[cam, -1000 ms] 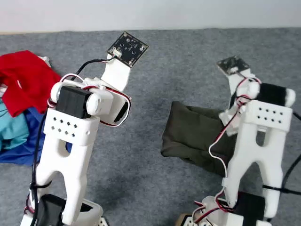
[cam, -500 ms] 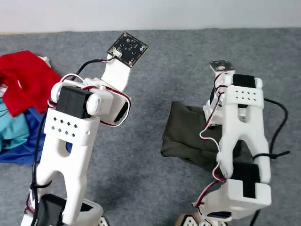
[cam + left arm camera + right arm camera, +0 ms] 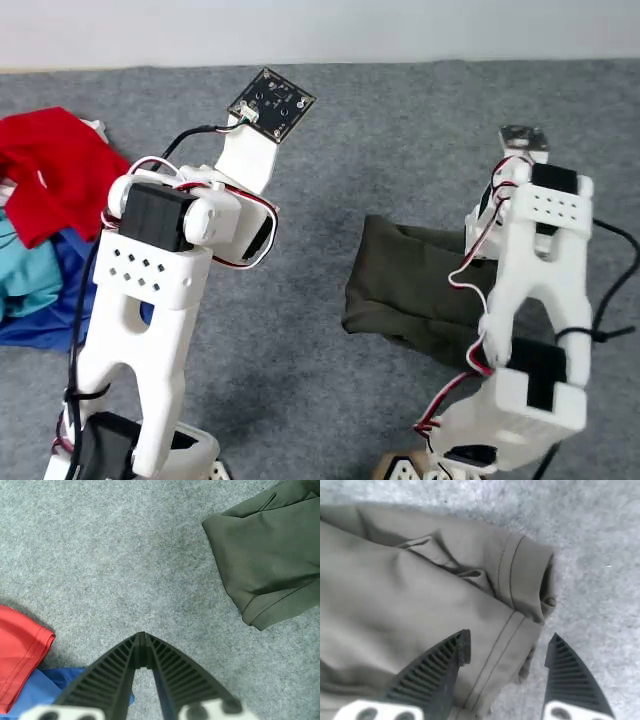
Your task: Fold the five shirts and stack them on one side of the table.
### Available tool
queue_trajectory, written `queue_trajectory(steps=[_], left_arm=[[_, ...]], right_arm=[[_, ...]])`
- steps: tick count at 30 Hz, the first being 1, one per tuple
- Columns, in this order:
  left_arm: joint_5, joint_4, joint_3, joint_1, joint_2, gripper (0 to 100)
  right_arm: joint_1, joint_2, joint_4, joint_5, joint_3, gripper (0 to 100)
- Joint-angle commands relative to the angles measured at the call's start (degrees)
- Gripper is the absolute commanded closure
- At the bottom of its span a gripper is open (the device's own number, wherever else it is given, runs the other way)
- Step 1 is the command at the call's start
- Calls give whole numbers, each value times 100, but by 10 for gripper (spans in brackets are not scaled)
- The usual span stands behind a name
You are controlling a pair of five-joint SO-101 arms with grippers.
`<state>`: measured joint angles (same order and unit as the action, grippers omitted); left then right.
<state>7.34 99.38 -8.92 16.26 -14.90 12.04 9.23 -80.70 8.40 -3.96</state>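
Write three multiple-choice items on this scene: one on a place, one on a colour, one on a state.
1. Where does the olive shirt lie?
A) on the pile
B) by the right arm
C) off the table

2. What colour tops the pile?
A) yellow
B) white
C) red

3. How is the right pincer set?
A) open
B) shut on the olive shirt
C) shut, empty

Answers:
1 B: in the high view it lies alone on the table beside that arm.
2 C: a red shirt lies uppermost there.
3 A: its wrist view shows the jaws apart over the olive shirt's hem.
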Motion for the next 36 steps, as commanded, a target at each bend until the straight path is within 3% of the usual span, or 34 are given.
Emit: queue_trajectory(steps=[1,6,14,25,30,36], left_arm=[[44,105,-31,-26,-220,997],[44,105,-31,-26,-193,997],[44,105,-31,-18,-176,997],[193,105,66,-9,-176,997],[325,105,207,-9,-185,997],[325,105,207,0,-185,997]], right_arm=[[66,303,127,-35,343,742],[40,840,251,-44,369,754],[-127,866,277,-35,484,911],[-338,716,-356,-35,1178,903],[-347,699,-541,-62,1196,796],[-347,690,-593,-26,1204,819]])
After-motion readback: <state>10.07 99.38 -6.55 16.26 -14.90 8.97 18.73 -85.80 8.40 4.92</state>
